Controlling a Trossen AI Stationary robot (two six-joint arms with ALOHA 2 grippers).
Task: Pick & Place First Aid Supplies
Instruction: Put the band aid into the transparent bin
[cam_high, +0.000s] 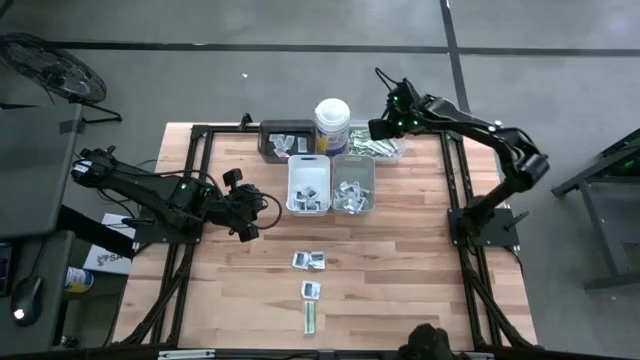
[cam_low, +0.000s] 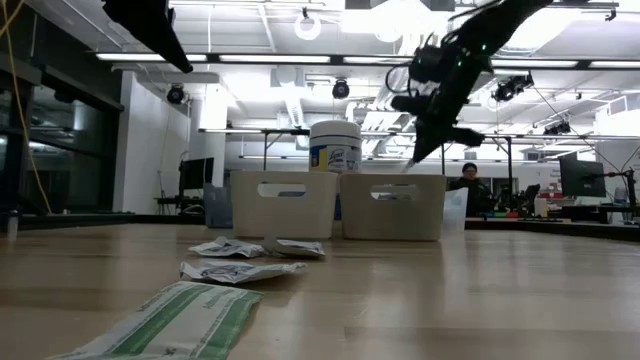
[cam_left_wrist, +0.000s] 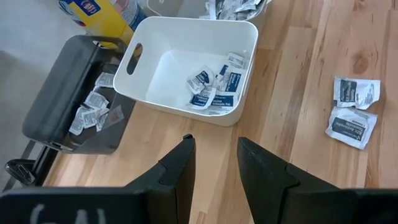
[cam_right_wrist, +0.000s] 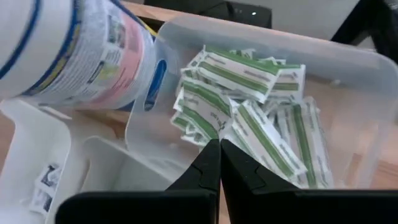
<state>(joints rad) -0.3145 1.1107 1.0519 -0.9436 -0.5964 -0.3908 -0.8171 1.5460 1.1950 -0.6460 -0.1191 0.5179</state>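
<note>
Wooden table: right pincer, shut and empty, hovers just above green-striped strips in clear tray.

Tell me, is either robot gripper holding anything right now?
No. The left gripper hangs open over bare wood near the white bin, and the right gripper is shut with nothing between its fingers, above the clear tray of green-striped strips.

Strips in clear tray

White sachets and one green-striped strip lie loose on the wood; others fill the trays
</note>
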